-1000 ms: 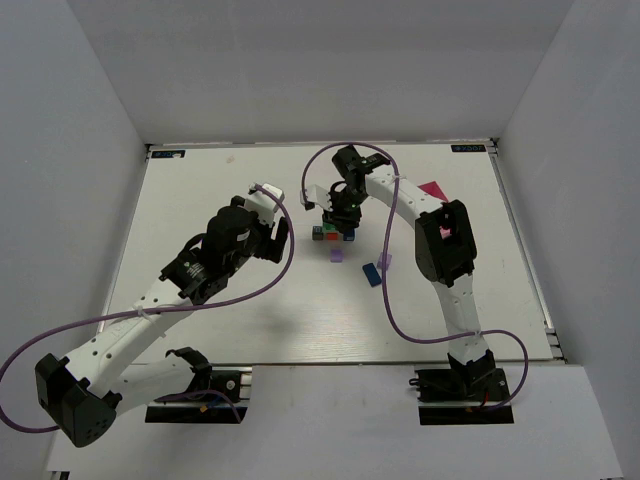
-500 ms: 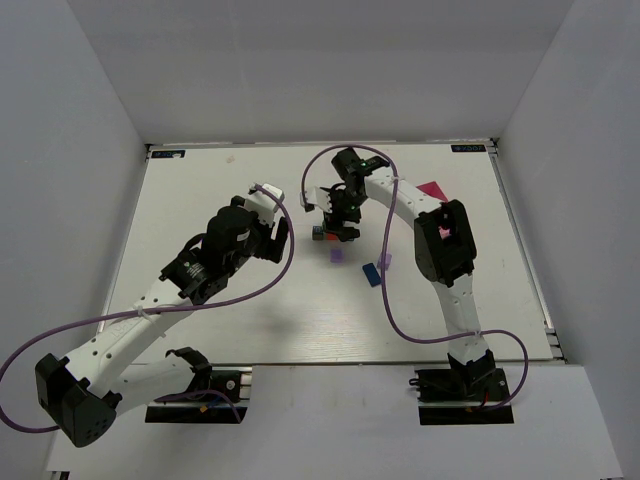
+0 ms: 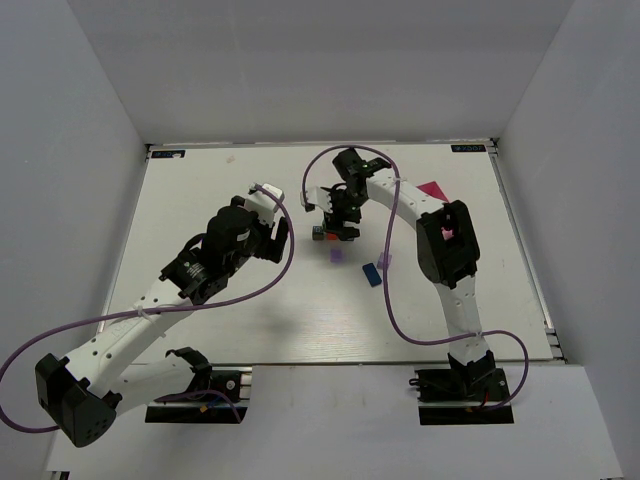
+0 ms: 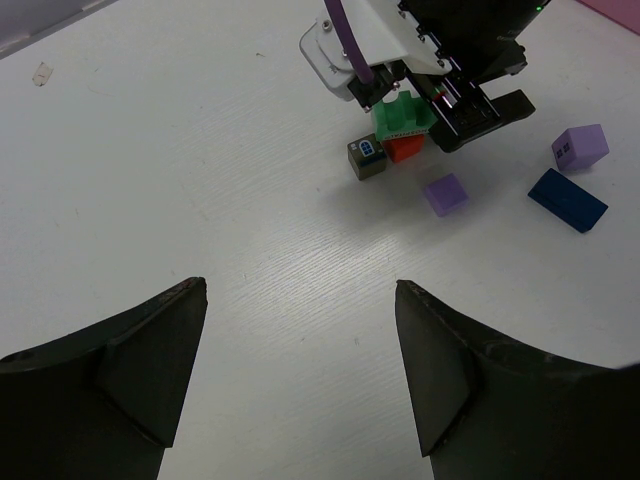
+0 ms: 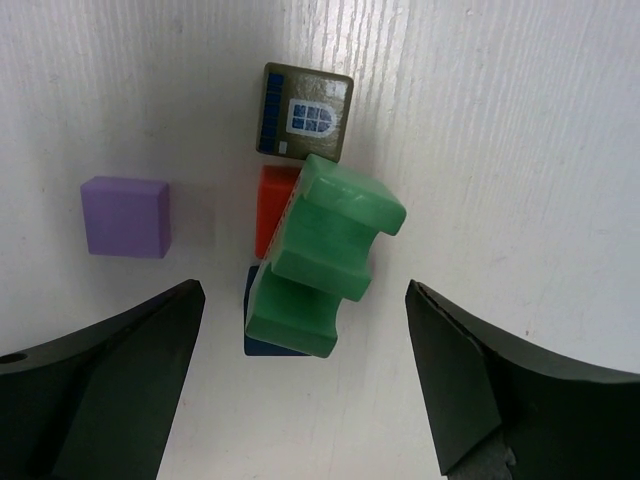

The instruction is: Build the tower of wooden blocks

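Sits lower over the wood block tower (image 3: 319,233), upper centre, than a second ago, with right gripper (image 5: 302,285) spread around green block (image 5: 325,250) askew on red block (image 5: 272,205); likely placed.

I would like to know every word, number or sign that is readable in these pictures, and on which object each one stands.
No word or number can be read anywhere.
olive block: a blue arched-window picture and blue stripes, no letters.
purple block: small dark marks on one face, too small to read.
left sticker and right sticker, at the far corners: dark labels, too blurred to read.
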Robot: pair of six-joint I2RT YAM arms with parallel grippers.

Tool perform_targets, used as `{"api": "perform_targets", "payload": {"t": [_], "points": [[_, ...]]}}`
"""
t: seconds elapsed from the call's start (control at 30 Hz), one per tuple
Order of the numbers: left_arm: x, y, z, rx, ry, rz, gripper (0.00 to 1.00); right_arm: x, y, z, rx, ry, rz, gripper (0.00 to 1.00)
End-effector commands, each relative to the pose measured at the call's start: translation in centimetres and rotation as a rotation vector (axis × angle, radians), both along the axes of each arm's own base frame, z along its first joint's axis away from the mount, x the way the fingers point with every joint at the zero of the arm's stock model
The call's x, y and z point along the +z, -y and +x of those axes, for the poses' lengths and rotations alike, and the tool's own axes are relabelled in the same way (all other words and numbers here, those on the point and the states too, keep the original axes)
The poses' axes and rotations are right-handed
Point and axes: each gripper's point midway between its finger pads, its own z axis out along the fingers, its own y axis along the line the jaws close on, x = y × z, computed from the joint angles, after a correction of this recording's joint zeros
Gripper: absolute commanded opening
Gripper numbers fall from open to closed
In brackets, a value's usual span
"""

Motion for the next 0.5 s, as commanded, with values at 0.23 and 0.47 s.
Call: {"api": "perform_targets", "payload": {"t": [0.23, 0.47], "points": [[0.66, -0.68, -0.05, 0.022, 0.023, -0.011, 0.86, 2.93, -0.75, 0.16, -0.001, 0.040, 0.071, 0.83], [0.66, -0.68, -0.05, 0.022, 0.023, -0.011, 0.86, 2.52, -0.90, 0.20, 0.002, 0.032, 0.073, 0.79]]}}
